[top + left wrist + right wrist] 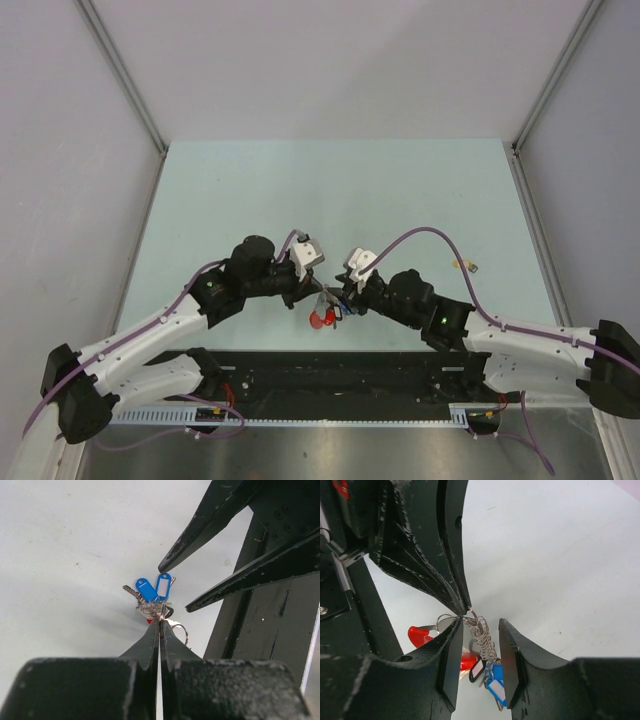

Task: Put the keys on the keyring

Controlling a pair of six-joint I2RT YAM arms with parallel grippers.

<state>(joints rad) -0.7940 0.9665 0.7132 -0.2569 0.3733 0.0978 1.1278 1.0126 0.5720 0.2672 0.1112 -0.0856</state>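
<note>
My left gripper is shut on the keyring, a bunch of thin metal rings, and holds it above the table. Keys with blue heads hang on that bunch. In the right wrist view the rings hang from the left fingertips. The blue heads and a black one are below, and the red end piece is behind. My right gripper is open, its pads either side of the rings without closing on them. From above, both grippers meet over the red piece.
A small metal item lies on the pale table beyond the right arm. The black base rail runs along the near edge, just below the grippers. Grey walls enclose the table on three sides.
</note>
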